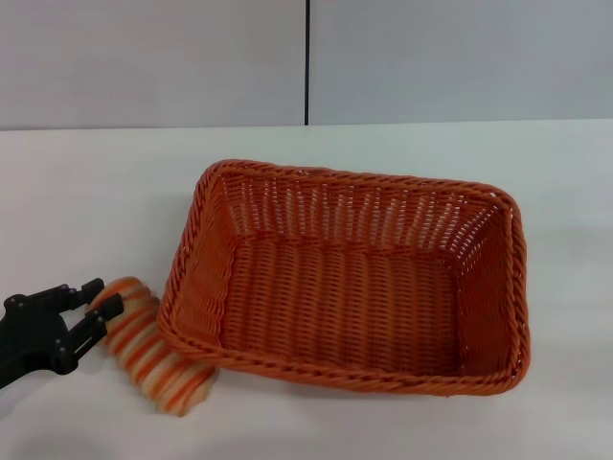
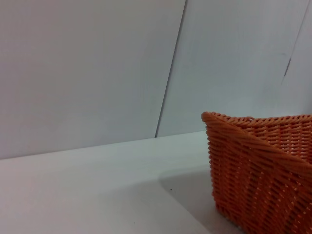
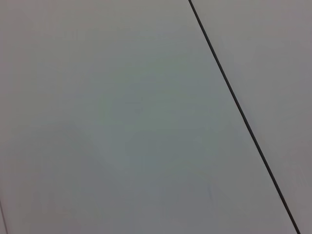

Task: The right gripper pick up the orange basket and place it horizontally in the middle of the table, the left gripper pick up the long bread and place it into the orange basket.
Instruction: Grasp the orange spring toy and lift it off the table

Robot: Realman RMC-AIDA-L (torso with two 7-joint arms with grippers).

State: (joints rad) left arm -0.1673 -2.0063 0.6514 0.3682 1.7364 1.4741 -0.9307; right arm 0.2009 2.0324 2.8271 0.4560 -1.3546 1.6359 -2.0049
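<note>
The orange basket (image 1: 345, 278) stands on the white table (image 1: 86, 192) near its middle, long side running left to right, with nothing inside. Its corner also shows in the left wrist view as the orange basket (image 2: 263, 170). The long bread (image 1: 153, 350), striped orange and cream, lies on the table against the basket's front left corner. My left gripper (image 1: 103, 295) is at the bread's left end, open, with one finger overlapping the loaf. The right gripper is out of view in all three views.
A grey wall (image 1: 153, 57) with a dark vertical seam (image 1: 306, 62) rises behind the table. The right wrist view shows only that wall (image 3: 122, 122) and a seam (image 3: 243, 117). Bare tabletop (image 2: 87, 190) lies left of the basket.
</note>
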